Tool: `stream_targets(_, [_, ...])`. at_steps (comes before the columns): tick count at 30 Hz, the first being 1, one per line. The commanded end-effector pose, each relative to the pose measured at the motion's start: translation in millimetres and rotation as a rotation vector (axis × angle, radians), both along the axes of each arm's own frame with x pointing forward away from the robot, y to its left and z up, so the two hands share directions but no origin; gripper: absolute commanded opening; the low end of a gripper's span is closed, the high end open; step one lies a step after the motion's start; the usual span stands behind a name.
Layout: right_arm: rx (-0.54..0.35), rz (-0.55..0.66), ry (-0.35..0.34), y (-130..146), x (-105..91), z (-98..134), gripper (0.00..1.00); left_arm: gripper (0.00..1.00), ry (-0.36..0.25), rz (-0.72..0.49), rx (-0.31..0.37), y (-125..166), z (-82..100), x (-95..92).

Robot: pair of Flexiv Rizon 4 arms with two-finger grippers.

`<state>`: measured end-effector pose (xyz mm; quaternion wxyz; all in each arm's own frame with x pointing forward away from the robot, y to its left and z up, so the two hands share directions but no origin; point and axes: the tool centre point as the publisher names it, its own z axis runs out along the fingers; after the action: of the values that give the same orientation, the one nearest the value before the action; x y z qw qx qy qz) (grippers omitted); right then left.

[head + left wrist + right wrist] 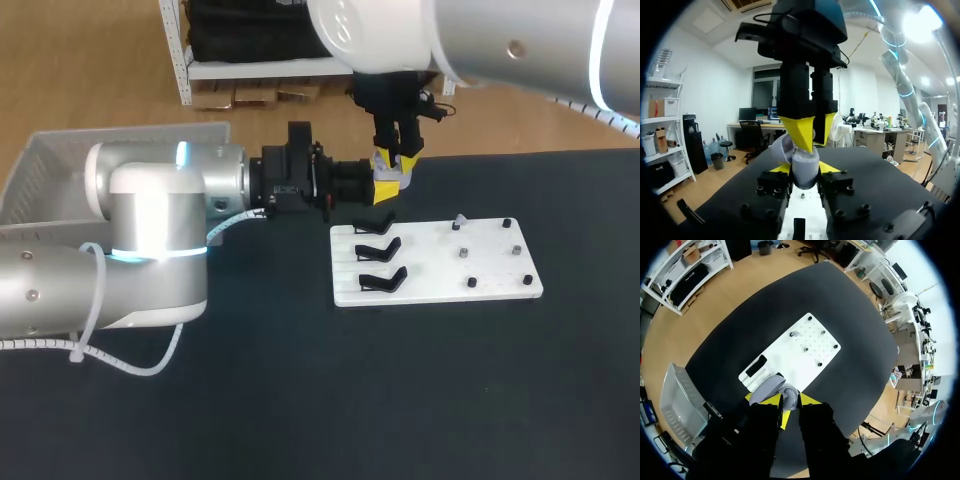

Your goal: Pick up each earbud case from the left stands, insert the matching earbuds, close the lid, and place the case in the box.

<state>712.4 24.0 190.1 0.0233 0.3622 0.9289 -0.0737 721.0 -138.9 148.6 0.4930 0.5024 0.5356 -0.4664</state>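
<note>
Table (300, 400): black top, filling the lower part of our head view.
Left arm (150, 230): white and silver, comes in from nine o'clock and lies level above the table, pointing toward three o'clock.
Right arm (480, 40): comes in from one o'clock and hangs down over the far middle of the table.
Box (40, 165): pale mesh basket at ten o'clock, well apart from the board.
Board (440, 285): flat white plate just toward three o'clock of centre.
Left gripper (388, 186): clenched on the earbud case, a yellow tip on each side, just off the board's eleven o'clock corner.
Right gripper (397, 158): points straight down at the case from twelve o'clock; we cannot tell whether it grasps anything.
Earbud case (805, 171): small, grey and rounded, held above the table.
Stands (380, 280): three black cradles on the board's nine o'clock side.
Pegs (470, 283): small dark studs on its three o'clock half.
</note>
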Motion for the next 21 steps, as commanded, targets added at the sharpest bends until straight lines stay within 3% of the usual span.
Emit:
stream_targets(1, [-0.002, -0.001, 0.0, -0.7, 0.6, 0.5, 0.15, 0.0, -0.006, 0.005, -0.007, -0.1, -1.1, -0.7])
stream_targets(5, [-0.001, -0.002, -0.001, -1.0, 0.8, 1.1, 0.24, 0.0, -0.006, 0.005, -0.007, -0.1, -1.1, -0.7])
stream_targets(21, [0.0, 0.002, -0.007, -1.1, -2.5, 6.6, 0.3, 0.0, -0.006, 0.005, -0.007, -0.1, -1.1, -0.7])
